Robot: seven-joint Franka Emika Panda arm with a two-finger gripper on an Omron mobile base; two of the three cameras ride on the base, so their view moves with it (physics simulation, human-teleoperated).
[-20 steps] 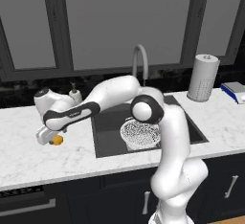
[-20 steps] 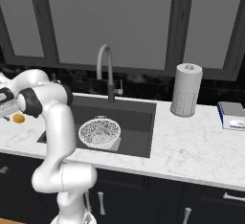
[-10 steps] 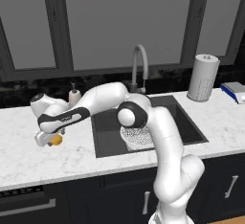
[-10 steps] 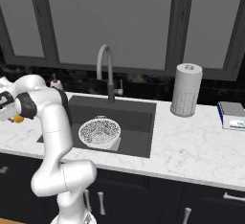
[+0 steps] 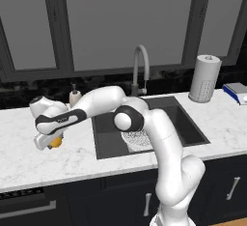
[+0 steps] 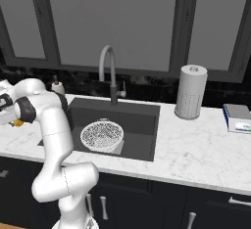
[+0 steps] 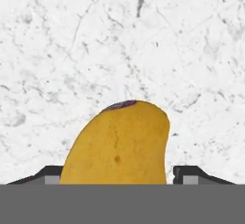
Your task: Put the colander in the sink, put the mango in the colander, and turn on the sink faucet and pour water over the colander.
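Gripper straddling the mango on the bench, well left of the sink

The gripper [image 7: 115,175] stood part open, one finger either side of the mango [image 7: 117,144]; whether the pads touched it could not be told. The colander [image 6: 102,136] already sat in the sink [image 6: 142,125]. An off-centre squeeze on the rounded fruit might have rolled it away across the marble.

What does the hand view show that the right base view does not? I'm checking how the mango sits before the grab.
Hand view alone: the mango filling the gap between both fingertips, its purple-tinged end pointing away, lying on marble. Right base view alone: the colander in the sink, the faucet, a paper towel roll. Shared: the mango and the marble counter.
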